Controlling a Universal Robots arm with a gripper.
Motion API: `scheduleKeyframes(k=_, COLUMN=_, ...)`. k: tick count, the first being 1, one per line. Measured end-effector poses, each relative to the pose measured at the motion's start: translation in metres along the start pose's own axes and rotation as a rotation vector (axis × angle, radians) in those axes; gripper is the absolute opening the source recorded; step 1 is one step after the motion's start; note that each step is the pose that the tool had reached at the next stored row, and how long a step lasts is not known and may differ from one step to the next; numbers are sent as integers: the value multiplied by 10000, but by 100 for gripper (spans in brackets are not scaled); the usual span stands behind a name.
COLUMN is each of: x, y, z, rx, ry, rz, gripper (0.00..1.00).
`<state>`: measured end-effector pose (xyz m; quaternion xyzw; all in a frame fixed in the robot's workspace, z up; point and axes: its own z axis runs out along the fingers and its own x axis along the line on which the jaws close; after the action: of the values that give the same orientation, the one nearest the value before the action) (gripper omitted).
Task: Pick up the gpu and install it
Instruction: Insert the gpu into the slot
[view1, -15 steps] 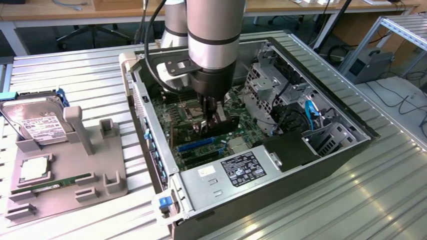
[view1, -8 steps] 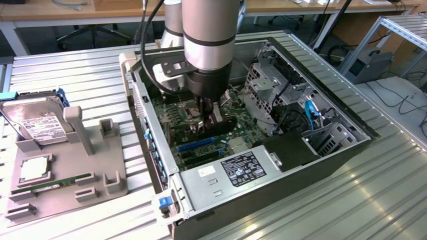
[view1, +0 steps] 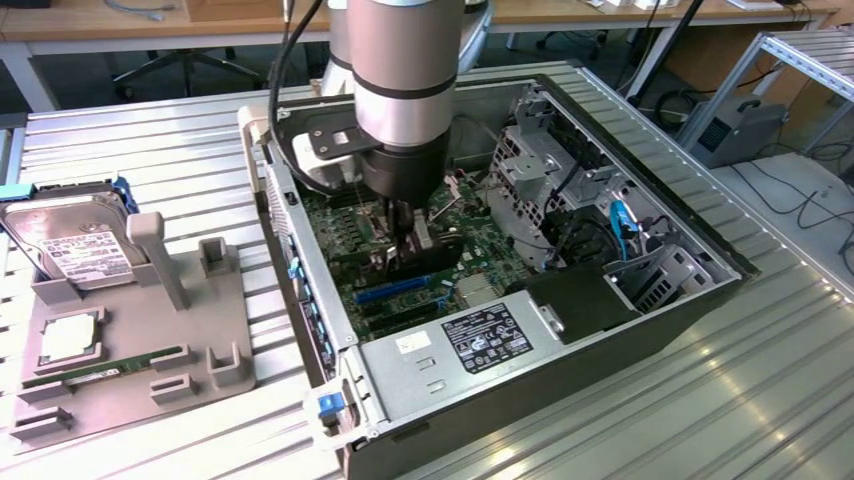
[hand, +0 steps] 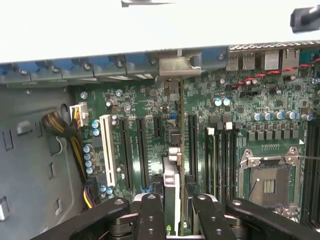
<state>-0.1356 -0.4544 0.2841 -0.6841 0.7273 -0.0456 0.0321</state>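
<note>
On the exterior view's left, a grey tray (view1: 200, 345) on the ribbed metal table (view1: 160, 150) holds a hard drive (view1: 74, 245), a CPU (view1: 67, 340) and a green memory stick (view1: 127, 362). To its right lies an open PC case (view1: 667, 215), its motherboard (view1: 387, 235) facing up. The arm (view1: 400, 100) comes almost straight down into the case from above, wrist vertical. The gripper (view1: 407, 235) pinches the gpu (hand: 171, 192) on edge between its fingers (hand: 150, 215), which are pressed against both faces of the card. In the wrist view, the card hangs directly beneath the hand, its long axis running parallel to the dark expansion slots (hand: 141, 150) (a white slot (hand: 107, 150) sits further off), and its metal bracket end points toward the case's rear wall (hand: 150, 30). The card's lower edge appears to sit over or in a slot between its neighbours; whether it is fully seated cannot be told
</note>
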Motion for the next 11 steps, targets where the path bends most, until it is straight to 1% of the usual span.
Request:
scheduleKeyframes(k=5, x=-16, y=20, z=22, rx=0, ry=2, rz=11, gripper=27)
scheduleKeyframes(k=8, x=-16, y=51, z=41, rx=0, ry=3, rz=16, gripper=27)
scheduleKeyframes(k=11, x=-16, y=57, z=59, rx=0, ry=2, rz=16, gripper=27)
